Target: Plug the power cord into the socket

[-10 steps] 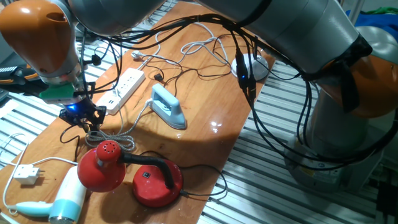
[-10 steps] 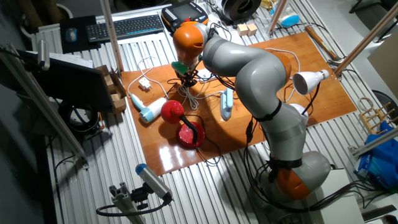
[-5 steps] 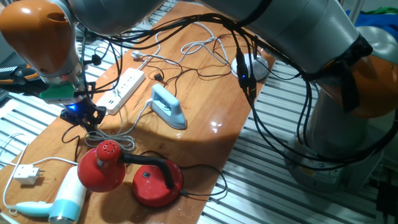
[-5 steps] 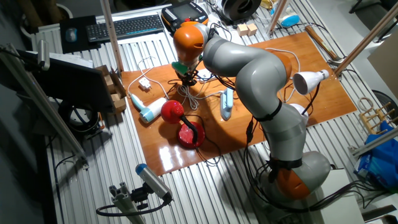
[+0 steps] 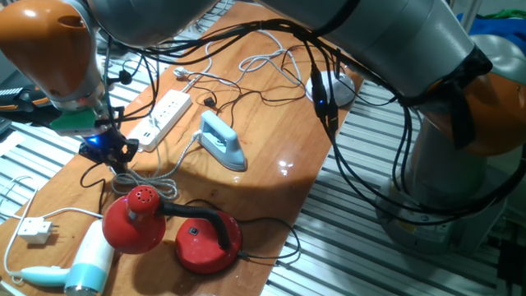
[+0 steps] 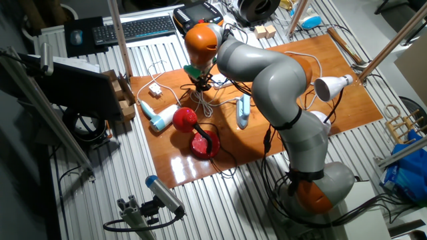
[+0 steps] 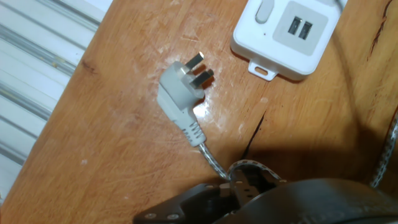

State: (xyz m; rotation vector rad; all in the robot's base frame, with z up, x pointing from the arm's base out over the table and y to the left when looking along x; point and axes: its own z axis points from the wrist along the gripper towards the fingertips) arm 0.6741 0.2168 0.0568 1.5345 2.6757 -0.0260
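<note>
The end effector [image 5: 105, 150] hangs low over the wooden surface [image 5: 271, 140] near the socket's [image 5: 163, 117] USB end; its fingers are nearly closed, with only a narrow gap between them. In the hand view a white plug [image 7: 180, 93] on a braided cord lies flat, prongs toward the socket [image 7: 289, 31], just apart from it. The power cord [image 5: 246, 99], thin and black, seems to run across the surface beyond the blue iron [image 5: 222, 140]. A red lamp [image 5: 168, 226] stands nearer.
</note>
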